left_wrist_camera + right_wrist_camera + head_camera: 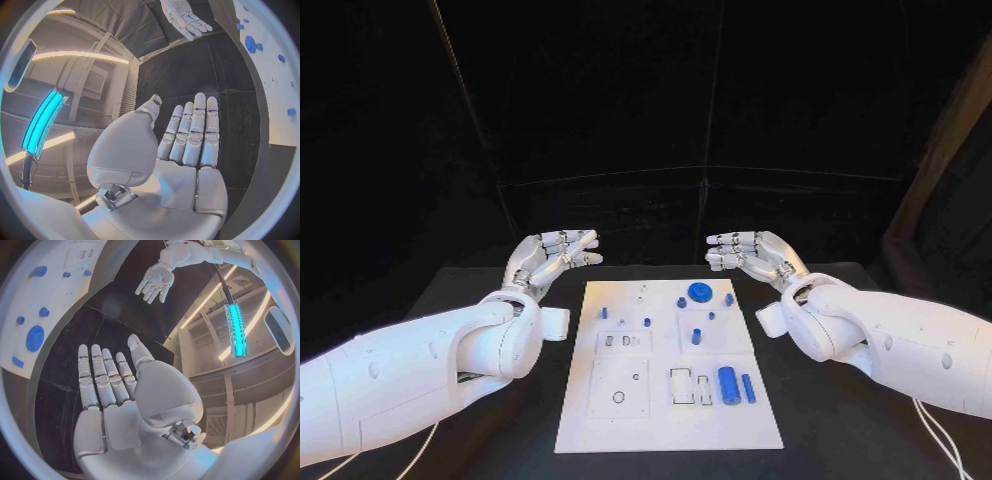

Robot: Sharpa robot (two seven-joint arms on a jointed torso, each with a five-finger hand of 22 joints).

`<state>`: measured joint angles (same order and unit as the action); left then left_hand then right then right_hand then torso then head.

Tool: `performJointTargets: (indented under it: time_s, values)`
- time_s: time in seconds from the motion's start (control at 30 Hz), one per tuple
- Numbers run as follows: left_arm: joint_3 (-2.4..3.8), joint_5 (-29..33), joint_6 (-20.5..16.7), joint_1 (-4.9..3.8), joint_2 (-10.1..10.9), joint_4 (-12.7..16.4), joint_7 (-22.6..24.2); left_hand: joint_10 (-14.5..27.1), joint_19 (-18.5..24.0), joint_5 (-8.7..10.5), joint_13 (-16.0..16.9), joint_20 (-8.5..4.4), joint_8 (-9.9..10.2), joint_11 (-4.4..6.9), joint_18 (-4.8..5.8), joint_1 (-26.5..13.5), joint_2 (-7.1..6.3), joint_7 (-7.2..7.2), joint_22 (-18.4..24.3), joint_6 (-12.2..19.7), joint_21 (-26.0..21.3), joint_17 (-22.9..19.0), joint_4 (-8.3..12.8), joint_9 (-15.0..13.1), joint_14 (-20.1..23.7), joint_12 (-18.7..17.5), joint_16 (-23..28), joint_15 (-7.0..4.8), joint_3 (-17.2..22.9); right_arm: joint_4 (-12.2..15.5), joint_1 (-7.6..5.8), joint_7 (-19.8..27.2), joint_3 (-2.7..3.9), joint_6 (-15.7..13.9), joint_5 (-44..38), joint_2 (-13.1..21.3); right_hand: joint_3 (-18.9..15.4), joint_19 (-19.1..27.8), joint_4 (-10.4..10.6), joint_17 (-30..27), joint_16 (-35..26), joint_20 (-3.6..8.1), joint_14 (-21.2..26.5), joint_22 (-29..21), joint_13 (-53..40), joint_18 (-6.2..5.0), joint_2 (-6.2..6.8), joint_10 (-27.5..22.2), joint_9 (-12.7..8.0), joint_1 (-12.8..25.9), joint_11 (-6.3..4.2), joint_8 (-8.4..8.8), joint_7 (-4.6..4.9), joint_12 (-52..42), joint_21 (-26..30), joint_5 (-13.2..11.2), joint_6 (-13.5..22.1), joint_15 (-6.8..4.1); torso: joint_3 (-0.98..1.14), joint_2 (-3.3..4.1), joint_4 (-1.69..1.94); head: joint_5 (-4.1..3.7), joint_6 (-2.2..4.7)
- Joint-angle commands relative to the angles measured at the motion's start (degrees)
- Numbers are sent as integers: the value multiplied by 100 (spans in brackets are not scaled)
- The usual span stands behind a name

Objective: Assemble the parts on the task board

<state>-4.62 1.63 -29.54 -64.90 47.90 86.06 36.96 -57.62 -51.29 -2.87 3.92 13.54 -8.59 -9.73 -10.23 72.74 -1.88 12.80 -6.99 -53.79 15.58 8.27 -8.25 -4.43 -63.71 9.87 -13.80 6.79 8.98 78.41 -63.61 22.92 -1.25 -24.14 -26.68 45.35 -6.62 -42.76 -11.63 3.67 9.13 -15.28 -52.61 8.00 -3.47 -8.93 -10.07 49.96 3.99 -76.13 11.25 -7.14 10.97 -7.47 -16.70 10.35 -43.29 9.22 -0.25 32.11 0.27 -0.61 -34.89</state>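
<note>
The white rectangular task board [668, 400] is lying flat in the middle of the black counter [488, 440], its long side running from near to far. Small blue parts are sitting on it: a round blue disc [698, 291] near the far edge, a few small blue pegs [648, 322] around the middle, and a larger blue cylinder [728, 381] lying on its side with a slimmer blue rod [749, 388] just beside it on the near right.

The white many-fingered left hand [557, 255] is hovering beyond the board's far left corner, palm turned inward, fingers spread and holding nothing. The white right hand [753, 254] is hovering beyond the far right corner, mirroring it, fingers likewise apart and empty. Both hands are staying well apart from each other and from the parts, touching neither the board nor the counter.
</note>
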Motion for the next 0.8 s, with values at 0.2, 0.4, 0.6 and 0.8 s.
performJointTargets:
  time_s: [0.2, 0.4, 0.6, 0.8]
  values:
    - [8, -493, 597, -117, 187, 291, -173, -230, -248, 2, -18, -63, 132, 54, -41, 28, 69, -38, 83, -185, -69, 94, 162, 57, -262, -162, 107, -58, -54, -369, -358, -796, 13, 503, -2474, -157, 157, -1434, -504, 107, 233, 548, -2019, 386, -11, -158, -21, 1466, -15, -241, -362, 39, 27, 150, -1014, -85, -1297, -558, 11, 320, 52, -76, 51]
    - [8, -501, 665, -149, 306, 642, -233, -225, -218, 0, -20, -37, 247, 13, -27, -8, 84, 4, 167, -174, -190, 120, 236, 71, -179, -297, 270, -15, -101, -567, -559, -1607, 48, 775, -4393, -342, 143, -1799, -499, 356, 536, 813, -2909, 841, -15, -149, 138, 1823, -18, -291, -530, 122, -88, 308, -1819, -79, -1551, -803, -18, 584, 106, -193, 127]
    - [7, -475, 730, -153, 294, 793, -291, -190, -163, 0, -21, 4, 339, -29, -26, -41, 95, 52, 234, -141, -291, 136, 296, 74, -104, -386, 393, 30, -142, -666, -611, -2246, 76, 1027, -5838, -551, 92, -2016, -496, 785, 1138, 952, -3409, 1237, -17, -153, 251, 1908, -23, -201, -637, 237, -181, 387, -2495, -88, -1667, -933, -32, 760, 151, -254, 193]
    - [6, -470, 781, -152, 280, 832, -328, -185, -154, 0, -21, 10, 351, -34, -26, -48, 102, 56, 243, -138, -306, 138, 303, 73, -91, -394, 412, 37, -147, -704, -627, -2578, 85, 1149, -6610, -711, 76, -2001, -495, 1364, 2110, 971, -3369, 1604, -18, -150, 275, 1650, -24, -148, -632, 346, -211, 378, -3076, -108, -1647, -941, -41, 880, 187, -290, 220]
